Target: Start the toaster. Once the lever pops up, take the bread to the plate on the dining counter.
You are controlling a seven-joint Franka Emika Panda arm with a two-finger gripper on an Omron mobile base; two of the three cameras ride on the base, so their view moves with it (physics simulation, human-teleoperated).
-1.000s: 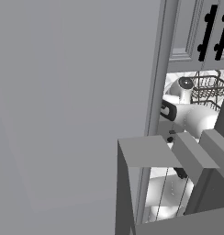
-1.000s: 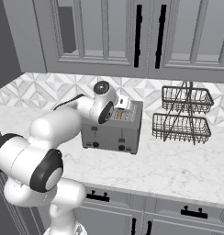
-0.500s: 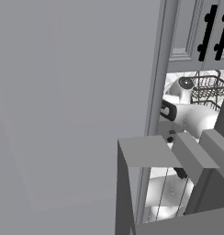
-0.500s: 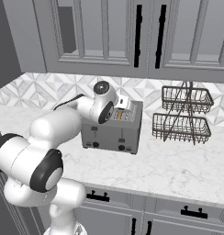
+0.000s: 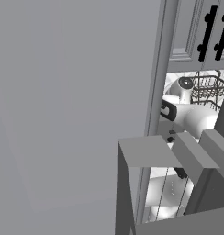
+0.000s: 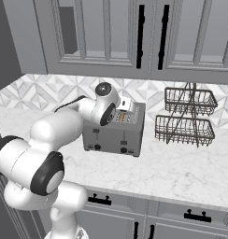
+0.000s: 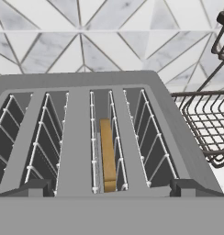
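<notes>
A grey kitchen wall of upper cabinets (image 6: pixel 148 37) with black handles is seen above a tiled backsplash (image 6: pixel 46 91), and below it a white marbled surface (image 6: pixel 181 172) runs the full width, ending at a straight near edge over grey drawers (image 6: pixel 148 219). Broad bare room is left on the surface in front of the appliances and toward its left end. In the left base view, most of the frame is blocked by a tall grey panel (image 5: pixel 72 105), with the work area glimpsed through a narrow gap at the right. The grey toaster (image 6: pixel 117 133) is set near the backsplash, its top edge framing four slots. A two-tier wire basket rack (image 6: pixel 186 116) stands just to its right, apart from it. The arm is bent over the toaster, and the fingers (image 7: pixel 109 187) are held fully spread above the slots, grasping nothing, one tip (image 7: pixel 31 187) over each end of the near rim. The bread (image 7: pixel 107 153) is seated upright and deep in the second slot from the right, its tan edge below the slot's rim.
</notes>
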